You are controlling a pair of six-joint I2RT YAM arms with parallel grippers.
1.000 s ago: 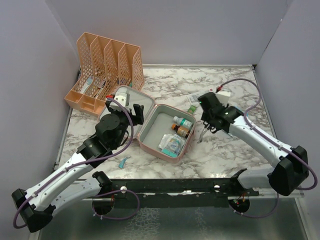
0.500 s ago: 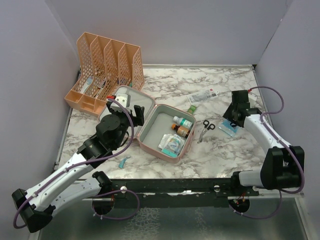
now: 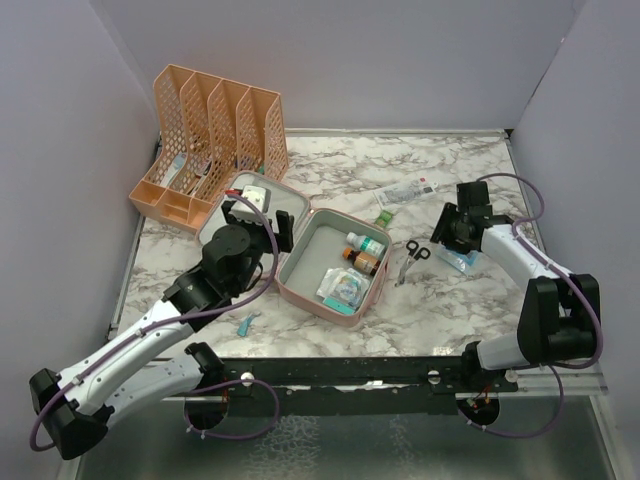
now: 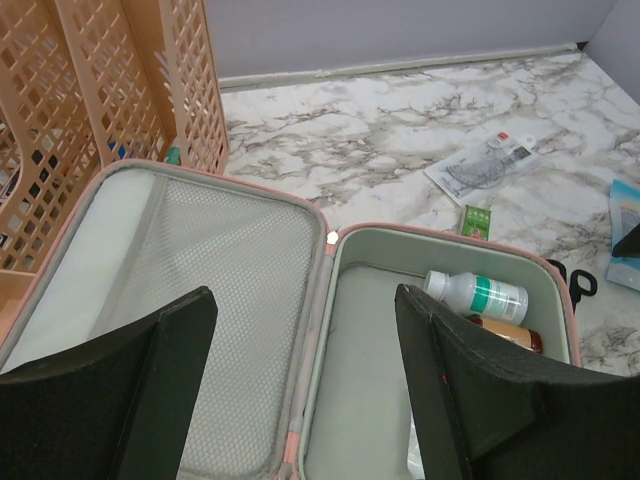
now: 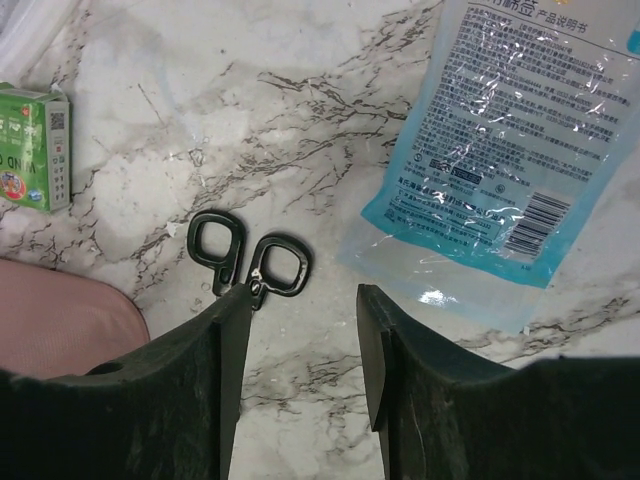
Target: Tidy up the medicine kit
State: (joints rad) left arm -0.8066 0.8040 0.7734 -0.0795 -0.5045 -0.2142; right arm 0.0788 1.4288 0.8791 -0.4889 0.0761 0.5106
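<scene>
medicine kit (image 3: 318,250): open flat mid-frame on the desk (image 3: 340,170), bottles (image 4: 478,297) inside.
left claw (image 4: 300,395): you've got it over the kit's hinge, jaws wide, nothing between.
right claw (image 5: 300,340): yours is spread, empty, above the scissors (image 5: 250,255); blue sachet (image 5: 500,170) upper right.

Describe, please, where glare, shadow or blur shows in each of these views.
Top external: soft, even light, sharp throughout, barely a shadow on the marble table. Left wrist: close to the lens, the left gripper looms dark and featureless. Right wrist: white glare streaks the blue packet; the scissors handles glint.
</scene>
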